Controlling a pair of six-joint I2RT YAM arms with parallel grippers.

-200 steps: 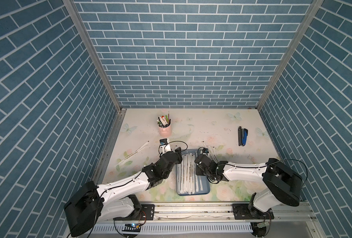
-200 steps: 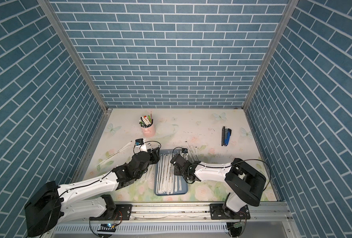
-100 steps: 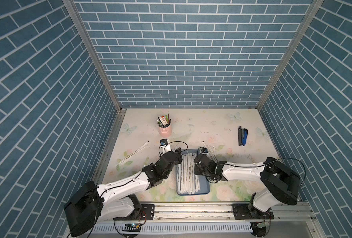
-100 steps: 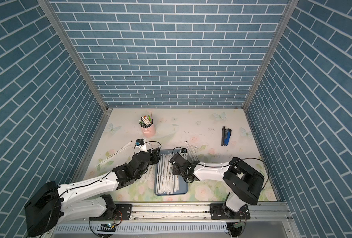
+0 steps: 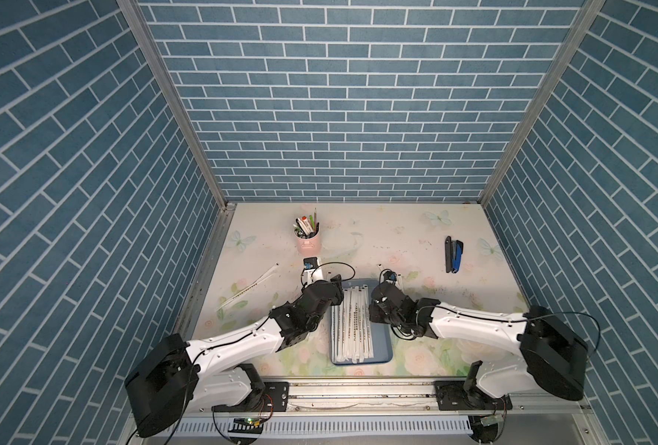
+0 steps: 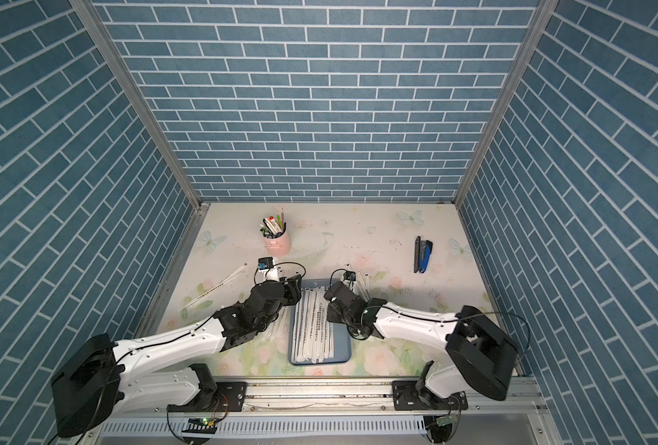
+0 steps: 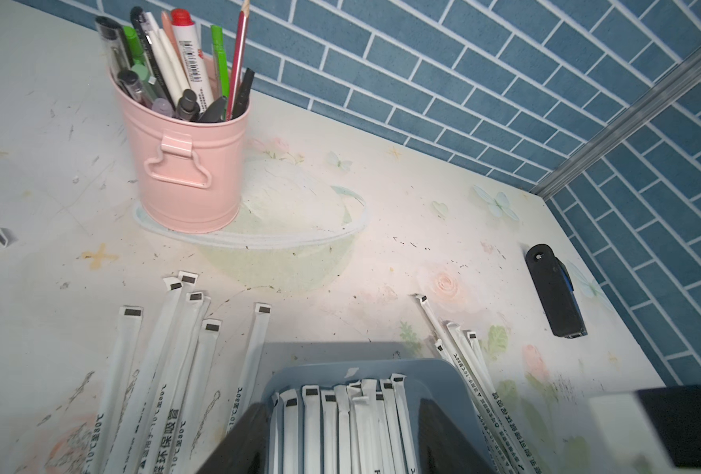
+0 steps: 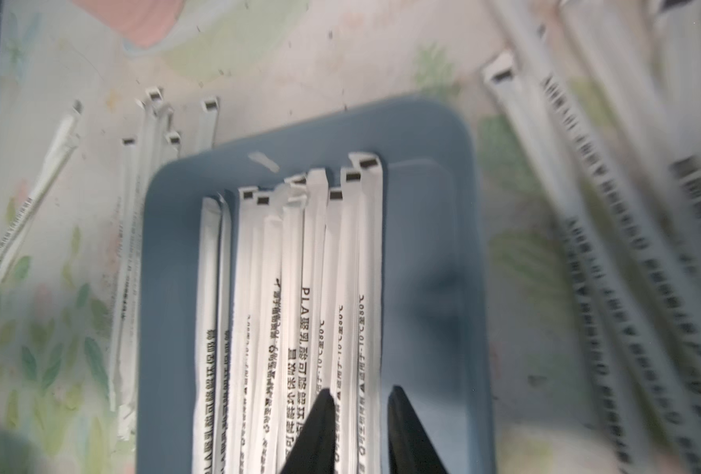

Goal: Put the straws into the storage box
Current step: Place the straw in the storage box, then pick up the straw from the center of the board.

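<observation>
Over the box: right hand (image 8: 361, 414) hangs low above the box (image 8: 422, 287), jaws a narrow gap apart and gripping nothing; a straw lies flat under that gap.
Just changed: those jaws were shut a second ago and have now parted, while the hand has risen a little.
Meaning: a straw looks to have just been let go inside; the right hand should next lift clear and fetch another.
Box contents: the box sits near the front edge of the table (image 5: 397, 239), between the arms; its straws (image 5: 352, 327) lie lengthwise, packed toward its left side, with a strip of floor bare on the right.
Left hand: left hand (image 7: 338, 410) is over the box's far-left corner, jaws wide, empty, unmoved.
Left bunch: several loose straws, the left bunch (image 7: 168, 369), lie on the table just beside the box, largely under the left arm.
Right bunch: a few more, the right bunch (image 7: 464, 369), lie just beside the far-right corner, fanned out.
Wall pair: the wall pair (image 5: 248, 287), seemingly two straws, lies well apart toward the left wall.
Far: cup (image 5: 309, 240) full of pens (image 7: 184, 53), and stapler (image 5: 454, 255), both well clear.
In the way: the two hands are near each other over the box; the left arm covers its own bunch.
</observation>
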